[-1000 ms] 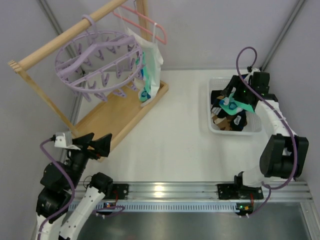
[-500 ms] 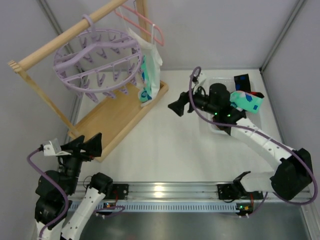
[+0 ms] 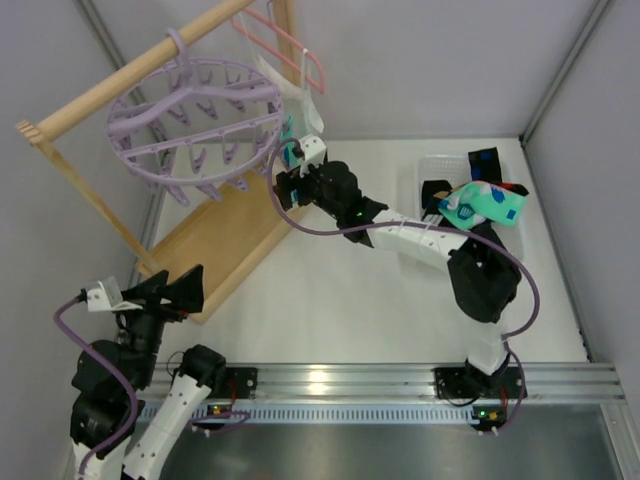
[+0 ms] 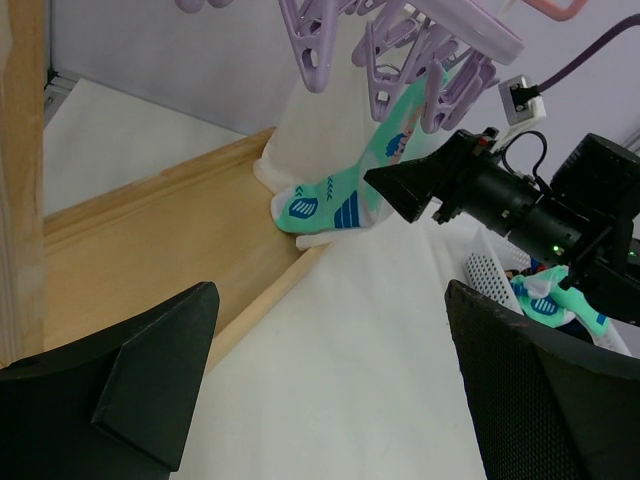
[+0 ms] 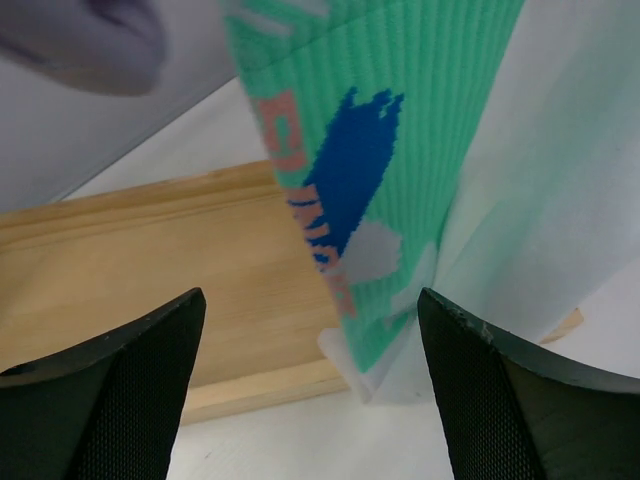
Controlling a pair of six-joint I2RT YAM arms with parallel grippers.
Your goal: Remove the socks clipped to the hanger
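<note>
Sock (image 5: 400,120) clipped to hanger (image 3: 160,118); right gripper (image 5: 312,350) spread wide, just before it

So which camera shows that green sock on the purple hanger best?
The left wrist view: the mint sock hangs at nearly full length from the hanger. The right wrist view shows only a close patch; the top view, a sliver.

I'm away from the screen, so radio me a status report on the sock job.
Left hand open, idle near its base. Right hand open, right at the mint sock. Sock clipped to the hanger, not gripped. White cloth hangs right beside it.
</note>
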